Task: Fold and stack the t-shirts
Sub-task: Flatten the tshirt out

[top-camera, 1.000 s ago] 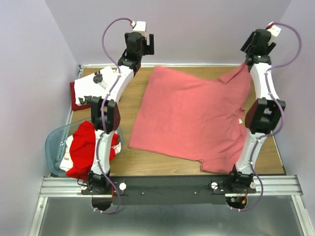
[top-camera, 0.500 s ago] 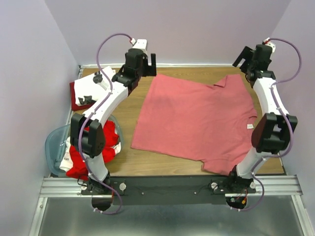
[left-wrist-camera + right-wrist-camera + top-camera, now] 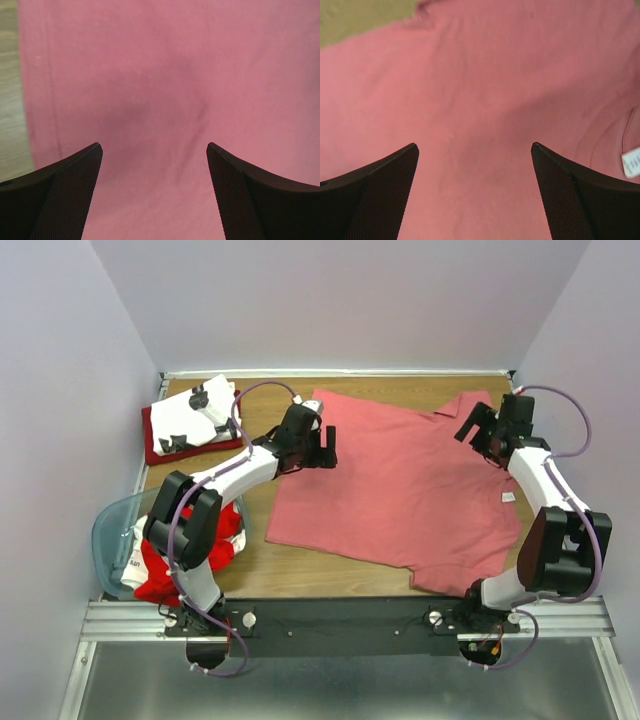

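Observation:
The large salmon-pink t-shirt lies spread flat across the middle of the table, collar at the right. My left gripper hovers open over its far left edge, and the left wrist view shows pink cloth between wide-apart fingers. Above the shirt near the collar, my right gripper is open too, with nothing but pink cloth and a white label below it. A folded white t-shirt with black prints rests on a dark red one at the far left.
A translucent pale-blue tub at the near left holds bright red and white shirts, partly behind the left arm. Bare wood shows beside the pink shirt's left edge. Grey-lilac walls close in the table.
The right gripper let go of the pink shirt's far right sleeve, which dropped flat. Both arms then came down and inward from the far edge to just over the shirt.

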`<state>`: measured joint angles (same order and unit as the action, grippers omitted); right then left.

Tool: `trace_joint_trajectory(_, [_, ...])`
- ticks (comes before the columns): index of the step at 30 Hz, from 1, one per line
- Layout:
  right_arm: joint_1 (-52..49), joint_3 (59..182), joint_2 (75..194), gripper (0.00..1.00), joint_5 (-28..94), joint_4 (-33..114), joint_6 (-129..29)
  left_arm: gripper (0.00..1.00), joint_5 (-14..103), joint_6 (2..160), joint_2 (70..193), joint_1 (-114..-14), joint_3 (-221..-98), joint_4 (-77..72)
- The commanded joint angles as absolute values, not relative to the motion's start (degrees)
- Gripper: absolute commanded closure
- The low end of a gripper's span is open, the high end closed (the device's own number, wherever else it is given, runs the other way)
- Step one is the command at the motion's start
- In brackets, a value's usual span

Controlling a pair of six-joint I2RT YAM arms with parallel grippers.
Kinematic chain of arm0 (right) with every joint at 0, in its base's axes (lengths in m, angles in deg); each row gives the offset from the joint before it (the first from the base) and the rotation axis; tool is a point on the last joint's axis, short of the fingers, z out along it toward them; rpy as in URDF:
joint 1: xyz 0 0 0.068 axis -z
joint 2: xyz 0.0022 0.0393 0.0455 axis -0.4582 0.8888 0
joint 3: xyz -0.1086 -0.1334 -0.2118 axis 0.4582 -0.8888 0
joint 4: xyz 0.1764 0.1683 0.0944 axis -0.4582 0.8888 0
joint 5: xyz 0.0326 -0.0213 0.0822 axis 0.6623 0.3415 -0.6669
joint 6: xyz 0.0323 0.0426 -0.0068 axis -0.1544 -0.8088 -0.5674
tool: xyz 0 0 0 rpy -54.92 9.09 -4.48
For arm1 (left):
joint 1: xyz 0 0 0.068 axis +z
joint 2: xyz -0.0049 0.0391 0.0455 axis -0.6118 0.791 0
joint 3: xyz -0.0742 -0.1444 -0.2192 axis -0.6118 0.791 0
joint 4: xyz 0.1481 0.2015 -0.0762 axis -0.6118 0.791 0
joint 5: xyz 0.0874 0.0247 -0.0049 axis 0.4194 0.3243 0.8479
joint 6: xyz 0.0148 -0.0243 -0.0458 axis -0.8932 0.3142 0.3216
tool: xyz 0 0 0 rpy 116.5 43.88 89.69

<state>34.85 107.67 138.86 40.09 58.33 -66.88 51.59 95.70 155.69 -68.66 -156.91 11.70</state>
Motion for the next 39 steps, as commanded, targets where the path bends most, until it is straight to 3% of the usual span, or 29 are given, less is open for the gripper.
trace_joint_trajectory(1, [34.66,102.97,137.1,0.0,38.47,61.49,-68.34,0.08,45.45,98.81,159.22,-69.27,-155.71,8.04])
trace_joint_trajectory(9, [34.66,101.73,145.27,0.0,39.61,61.84,-70.71,0.09,45.71,98.37,165.39,-69.18,-156.76,7.34])
trace_joint_trajectory(19, [34.74,109.02,159.07,0.0,40.14,62.02,-71.5,0.09,45.01,97.58,171.54,-65.85,-159.66,7.51])
trace_joint_trajectory(32, [34.66,132.2,176.9,0.0,40.76,65.09,-70.1,0.08,42.9,93.1,184.11,-61.89,-182.5,14.54])
trace_joint_trajectory(39, [34.66,141.89,178.59,0.0,35.05,66.68,-66.67,0.09,42.99,91.52,187.37,-61.71,-194.28,17.62])
